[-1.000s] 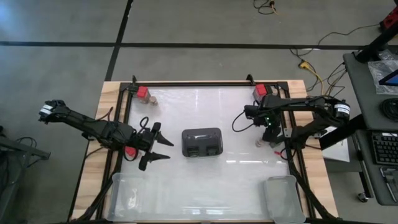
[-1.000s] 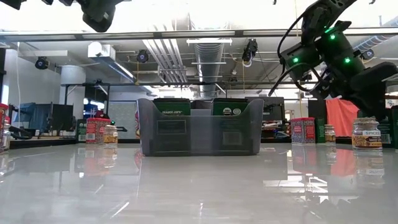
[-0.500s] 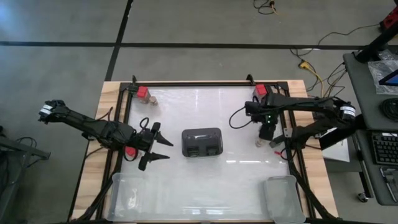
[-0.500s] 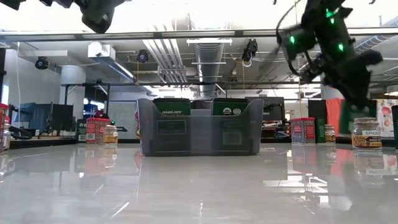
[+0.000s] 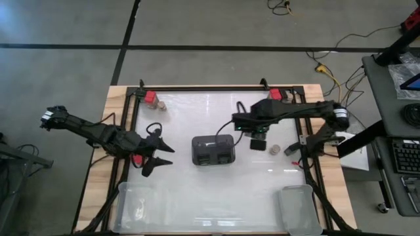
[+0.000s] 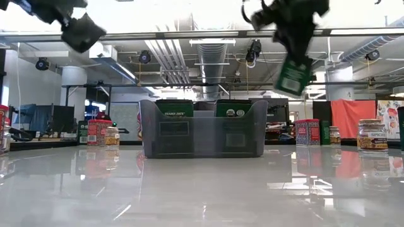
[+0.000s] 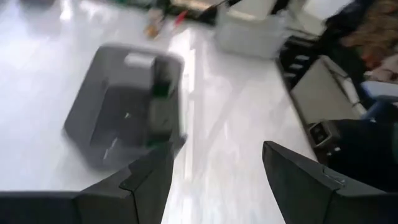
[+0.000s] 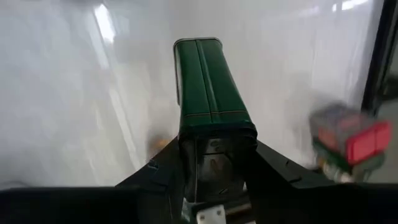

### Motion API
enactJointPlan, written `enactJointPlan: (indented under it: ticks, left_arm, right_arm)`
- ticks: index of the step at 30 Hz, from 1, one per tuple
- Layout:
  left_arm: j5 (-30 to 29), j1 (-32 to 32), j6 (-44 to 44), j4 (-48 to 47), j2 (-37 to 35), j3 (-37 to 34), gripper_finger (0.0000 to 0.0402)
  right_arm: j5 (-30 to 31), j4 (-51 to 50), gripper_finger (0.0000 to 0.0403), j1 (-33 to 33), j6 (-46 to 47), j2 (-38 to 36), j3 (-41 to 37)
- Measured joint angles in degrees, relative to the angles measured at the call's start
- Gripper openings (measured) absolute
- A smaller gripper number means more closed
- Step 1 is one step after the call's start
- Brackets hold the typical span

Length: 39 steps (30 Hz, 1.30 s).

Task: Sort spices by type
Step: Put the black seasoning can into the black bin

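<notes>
While the right gripper (image 8: pixel 211 163) clamps the green tin (image 8: pixel 210 87) beside the slotted holder (image 5: pixel 213 150), it should lower slowly, keeping the tin upright; left gripper (image 5: pixel 156 157) waits, spread wide

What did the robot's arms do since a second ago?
The right gripper swung from near the table's right edge toward the middle, carrying a green tin lifted off the table, and now hangs beside the grey holder. The little jar it was near stayed where it stood. The left gripper stayed open and only shifted a bit. The holder and the corner spices did not move.
</notes>
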Motion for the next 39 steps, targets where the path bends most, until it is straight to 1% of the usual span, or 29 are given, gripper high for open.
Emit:
enactJointPlan:
  ticks: [3, 6, 11, 13, 15, 18, 20, 22, 27, 30, 33, 36, 39]
  left_arm:
    - [-1.18, 0.0, -1.93, -3.43, -1.12, -0.99, 0.023]
    - [-3.47, 0.0, -3.34, -4.38, -1.98, -1.76, 0.023]
    - [-5.26, 0.0, -4.46, -4.57, -2.16, -1.88, 0.023]
    - [-6.91, 0.0, -4.43, -4.58, -1.66, -1.97, 0.023]
    - [-9.06, 0.0, -2.13, -4.57, -1.29, -2.81, 0.023]
    - [-13.32, 0.0, 0.68, -2.8, -1.73, -5.94, 0.023]
    - [-14.67, 0.0, 1.12, -0.79, -2.41, -8.46, 0.023]
    - [-14.56, 0.0, 1.12, 1.31, -2.67, -10.05, 0.023]
    - [-13.24, 0.0, 0.48, 0.36, -2.6, -9.99, 0.023]
    - [-11.57, -0.04, -0.45, 1.51, -2.69, -10.21, 0.023]
    - [-10.02, -0.04, -0.43, 3.82, -2.41, -12.66, 0.023]
    - [-10.1, -0.04, -0.28, 6.81, -2.55, -15.45, 0.023]
    - [-12.59, -0.04, -0.54, 8.15, -2.53, -17.28, 0.023]
  right_arm:
    - [0.02, -0.11, 0.0124, 1.48, -1.09, 3.9, 7.69]
    - [0.04, -1.03, 0.0125, 2.52, -2.51, 7.53, 14.89]
    - [0.04, -0.89, 0.0122, 3.27, -4.9, 13.01, 21.67]
    - [-0.49, -0.93, 0.0123, 3.62, -5.58, 14.79, 22.98]
    - [-1.28, -1.05, 0.0126, 4.16, -6.47, 16.48, 24.36]
    - [-2.45, -1.01, 0.0127, 5.15, -6.54, 18.22, 26.68]
    - [-2.59, -0.98, 0.0124, 5.41, -6.46, 19.27, 27.97]
    - [-2.57, -0.91, 0.0122, 5.36, -6.47, 20.35, 28.83]
    - [-2.39, -1.18, 0.0127, 4.78, -6.52, 23.35, 30.48]
    - [-2.48, -1.14, 0.0128, 4.87, -5.77, 23.5, 30.73]
    - [-2.81, -0.8, 0.0123, 4.89, -4.73, 23.21, 30.75]
    - [-4.33, -0.35, 0.0122, 4.87, -3.9, 23.23, 30.53]
    - [-5.18, -0.11, 0.0128, 4.74, -3.72, 24.1, 29.98]
